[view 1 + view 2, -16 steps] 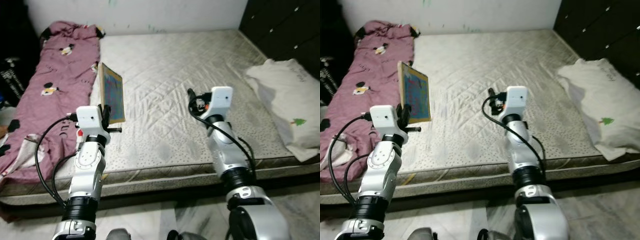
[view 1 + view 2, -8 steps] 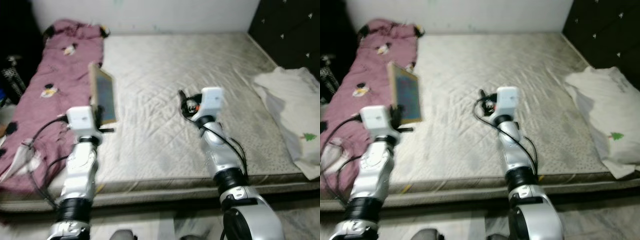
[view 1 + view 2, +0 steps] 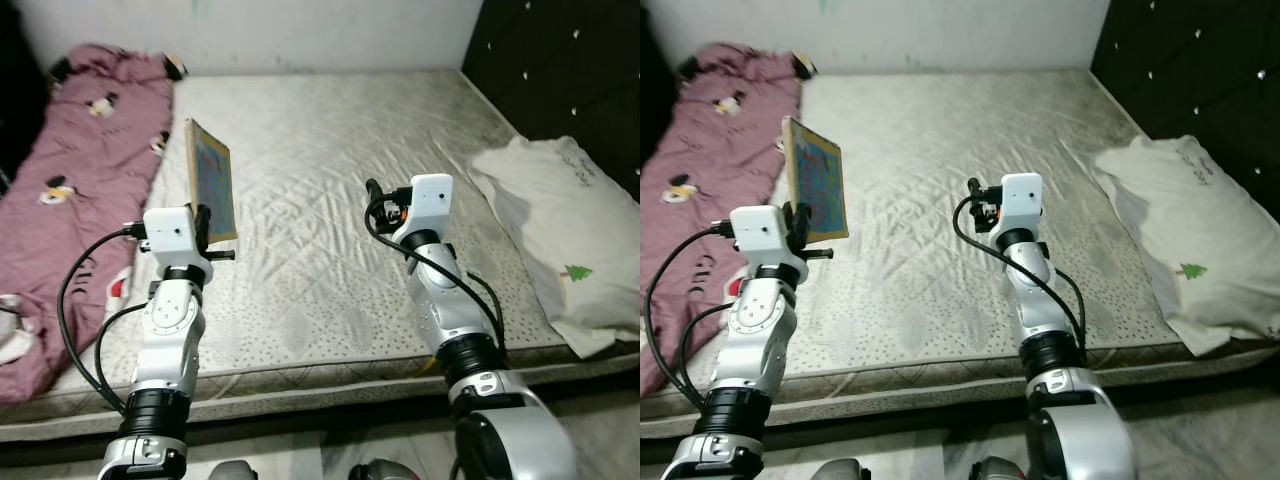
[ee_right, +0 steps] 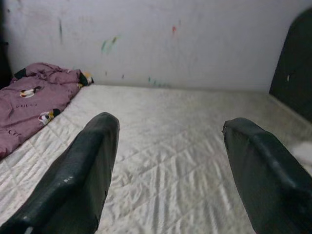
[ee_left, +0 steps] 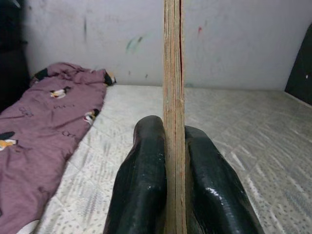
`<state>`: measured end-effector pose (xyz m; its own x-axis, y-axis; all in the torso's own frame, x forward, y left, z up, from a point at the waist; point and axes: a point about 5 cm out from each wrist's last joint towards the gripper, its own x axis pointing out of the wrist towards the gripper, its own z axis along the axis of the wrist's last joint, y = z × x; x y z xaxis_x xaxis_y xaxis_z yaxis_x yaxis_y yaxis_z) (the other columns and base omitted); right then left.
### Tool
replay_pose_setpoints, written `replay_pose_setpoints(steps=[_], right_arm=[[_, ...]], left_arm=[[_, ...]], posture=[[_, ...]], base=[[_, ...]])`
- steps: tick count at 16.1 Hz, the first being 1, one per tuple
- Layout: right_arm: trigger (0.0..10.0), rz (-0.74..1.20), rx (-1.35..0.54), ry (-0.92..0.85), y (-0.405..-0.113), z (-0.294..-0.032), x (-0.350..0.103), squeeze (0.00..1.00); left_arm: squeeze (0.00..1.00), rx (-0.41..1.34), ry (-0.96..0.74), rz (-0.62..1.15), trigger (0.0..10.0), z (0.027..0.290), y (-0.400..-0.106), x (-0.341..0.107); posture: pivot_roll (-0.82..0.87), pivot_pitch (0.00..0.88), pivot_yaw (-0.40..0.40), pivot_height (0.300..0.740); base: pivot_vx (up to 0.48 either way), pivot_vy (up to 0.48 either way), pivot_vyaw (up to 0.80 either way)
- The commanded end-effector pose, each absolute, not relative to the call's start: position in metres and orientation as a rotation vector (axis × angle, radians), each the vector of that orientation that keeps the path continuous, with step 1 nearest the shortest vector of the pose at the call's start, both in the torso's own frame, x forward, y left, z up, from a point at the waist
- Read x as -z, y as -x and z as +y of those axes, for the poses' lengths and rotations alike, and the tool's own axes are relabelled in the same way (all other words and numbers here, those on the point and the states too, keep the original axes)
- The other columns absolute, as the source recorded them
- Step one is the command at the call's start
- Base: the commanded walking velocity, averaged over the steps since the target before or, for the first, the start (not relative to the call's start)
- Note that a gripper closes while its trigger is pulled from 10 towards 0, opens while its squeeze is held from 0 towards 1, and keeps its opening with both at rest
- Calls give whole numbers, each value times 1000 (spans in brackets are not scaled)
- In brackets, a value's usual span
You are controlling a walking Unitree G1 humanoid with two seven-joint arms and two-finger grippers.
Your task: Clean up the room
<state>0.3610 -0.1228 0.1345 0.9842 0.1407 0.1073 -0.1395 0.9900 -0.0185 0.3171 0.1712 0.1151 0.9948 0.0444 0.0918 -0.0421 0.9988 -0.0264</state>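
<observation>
My left gripper (image 3: 205,222) is shut on a thin wooden board with a colourful picture face (image 3: 212,178), held upright on its edge above the near left part of the mattress (image 3: 330,150). In the left wrist view the board's edge (image 5: 173,97) stands pinched between my two black fingers (image 5: 141,190). My right gripper (image 3: 374,192) hovers over the middle of the mattress, open, with nothing between its fingers (image 4: 83,175).
A pink blanket with cartoon prints (image 3: 70,170) lies along the mattress's left side. A white pillow with a small green tree (image 3: 555,230) rests at the right edge, beside a dark studded headboard (image 3: 560,60). A white wall (image 3: 300,30) stands behind.
The whole picture has shifted, so my head camera has turned rightward. The board remains gripped in my left gripper, and both arms hold about the same pose.
</observation>
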Motion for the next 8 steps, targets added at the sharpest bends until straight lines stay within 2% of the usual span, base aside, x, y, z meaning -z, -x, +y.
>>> replay_pose_setpoints(steps=[1, 3, 5, 8], right_arm=[[10000, -143, -130, 26, -366, -125, -146, 0], [10000, -136, -120, 23, -365, -129, -143, 0], [10000, -112, -127, 21, -358, -130, -134, 0], [10000, -86, -110, 23, -342, -131, -117, 0]], left_arm=[[0, -30, 19, -153, 10000, 172, -318, -128], [0, -30, 14, -158, 10000, 172, -316, -129], [0, -69, 39, -171, 10000, 177, -309, -129], [0, -114, -14, -213, 10000, 184, -293, -133]], posture=[[46, 0, 11, 740], [51, 0, 10, 740], [56, 0, 9, 740], [65, 0, 2, 740]], base=[[0, -368, 506], [0, -390, 209], [0, 0, 0], [0, 0, 0]])
